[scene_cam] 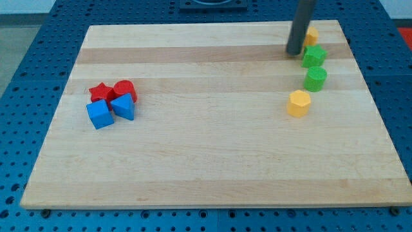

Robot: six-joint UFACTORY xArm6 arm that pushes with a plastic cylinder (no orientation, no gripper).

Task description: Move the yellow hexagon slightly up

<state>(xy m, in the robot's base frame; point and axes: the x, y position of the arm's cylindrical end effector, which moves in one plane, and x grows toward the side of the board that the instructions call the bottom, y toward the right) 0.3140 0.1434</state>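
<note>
The yellow hexagon [299, 103] lies on the wooden board [212, 161] at the view's right, below a column of two green blocks. My tip [294, 53] rests on the board near the top right, well above the hexagon and apart from it. The tip stands just left of a green star-like block [314, 56] and of a second yellow block [311, 35], which the rod partly hides. A green cylinder-like block [316, 79] sits between the green star and the hexagon.
At the view's left a tight cluster holds a red star [99, 93], a red cylinder-like block [125, 90], a blue cube [100, 114] and a blue triangular block [123, 107]. The board's right edge runs close beside the green blocks.
</note>
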